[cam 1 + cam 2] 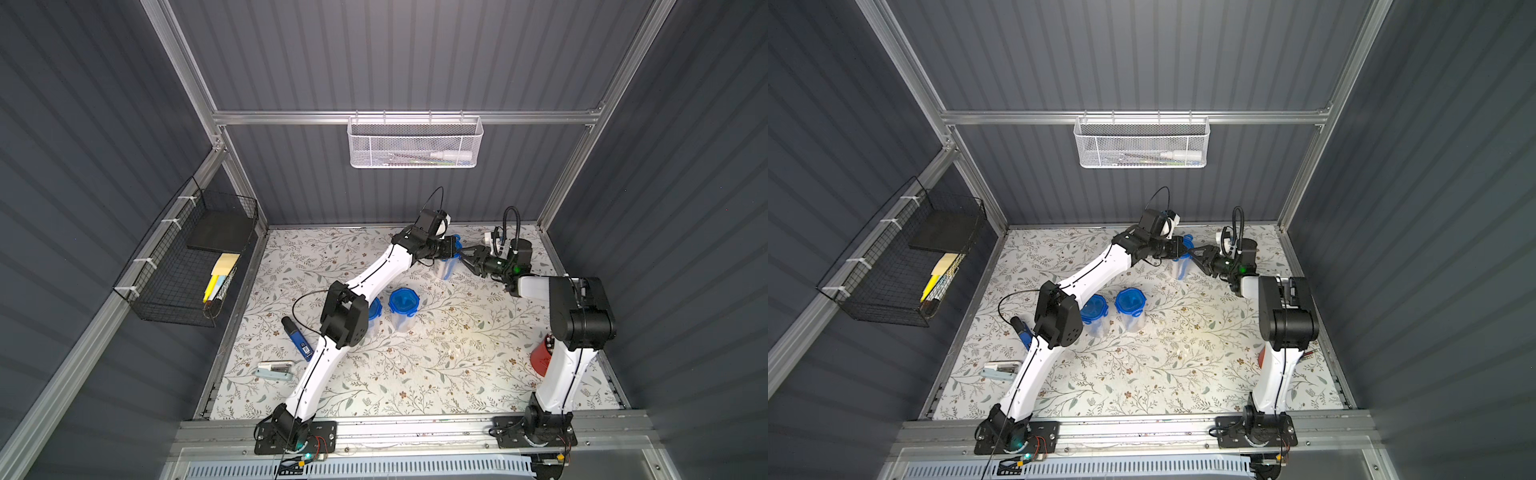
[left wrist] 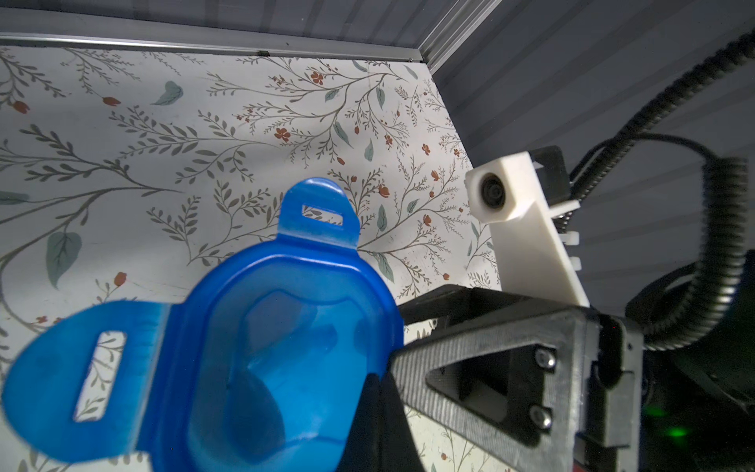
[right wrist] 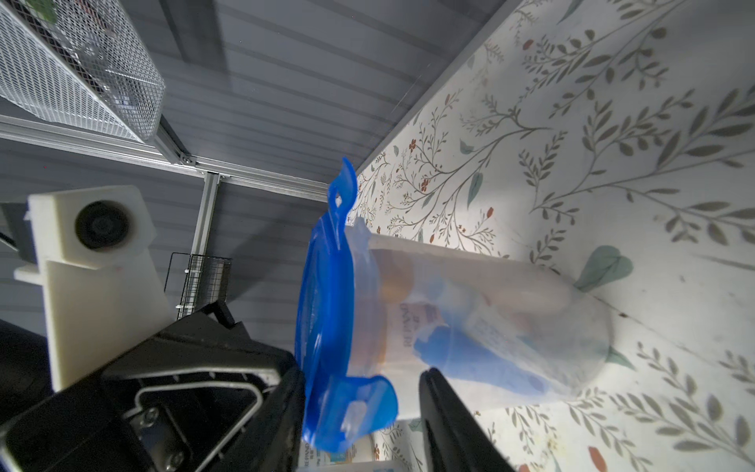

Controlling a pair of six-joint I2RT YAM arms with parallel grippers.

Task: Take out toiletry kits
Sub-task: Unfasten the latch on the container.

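**A:** Start at the left of the floral-papered tabletop [image 1: 415, 374]. Is anything out yet?

**B:** Nothing of the task's. Near the black wire wall basket [image 1: 166, 291] there's only a long dark-blue gadget and a flat white-and-grey one. Neither top view shows a bottle, tube or brush lying loose.

**A:** And the middle?

**B:** A clear plastic jar with a blue clip lid [image 1: 1094, 313] stands partly behind the left arm. A second jar [image 1: 1130, 305] of the same kind is just beside it. Both lids are on, and from above I can't make out what's inside.

**A:** Then the far one.

**B:** A third jar [image 3: 490, 318] stands upright near the back wall, between the two grippers. Its toiletry kit [image 3: 449, 327] is inside. Through the clear wall, the right wrist view shows a tan cap, a blue handle and something white with print. The translucent blue lid [image 2: 286, 347] sits on the mouth, with at least two clips flipped up.

**A:** Fingers?

**B:** The left gripper [image 2: 378, 408] has its fingers together at the lid's rim, but I can't tell whether they nip it. The right gripper [image 3: 363, 433] has its fingers apart, one on either side of the near clip [image 3: 351, 408], not closed on it.

**A:** So how far along?

**B:** Early, I'd judge. One jar is mid-opening, no kit is out, and two jars remain sealed. At the far right a red object [image 1: 540, 357] sits behind the right arm. It looks unrelated.
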